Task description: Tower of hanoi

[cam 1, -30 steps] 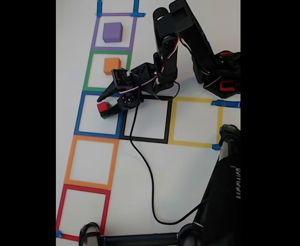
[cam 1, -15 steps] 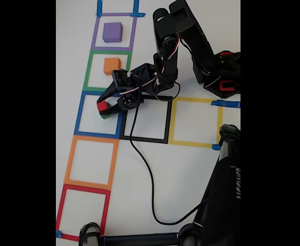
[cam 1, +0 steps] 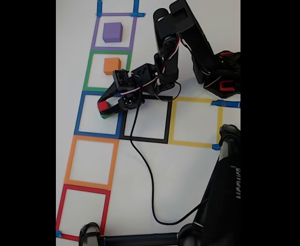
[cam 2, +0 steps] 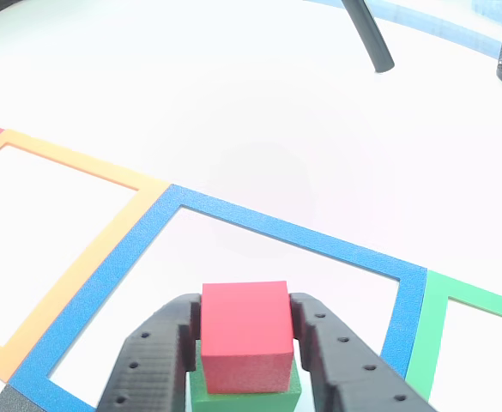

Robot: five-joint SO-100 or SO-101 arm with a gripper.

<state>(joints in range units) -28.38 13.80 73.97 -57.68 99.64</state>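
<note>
**Red cube gripped over green cube in the blue square**

The gripper (cam 2: pixel 244 360) has its 2 fingers closed on the red cube (cam 2: pixel 244 333), which sits atop a green cube (cam 2: pixel 246 393) inside the blue square (cam 1: pixel 79 117). On the table (cam 1: pixel 185 174), toward the top edge in the fixed view, the orange cube (cam 1: pixel 112 65) and purple cube (cam 1: pixel 112 32) sit in their own squares.

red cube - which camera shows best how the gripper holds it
The other view: the red cube sits large between the gripper fingers, stacked on a green cube. In the fixed view it is a small red patch partly hidden by the gripper.
</note>
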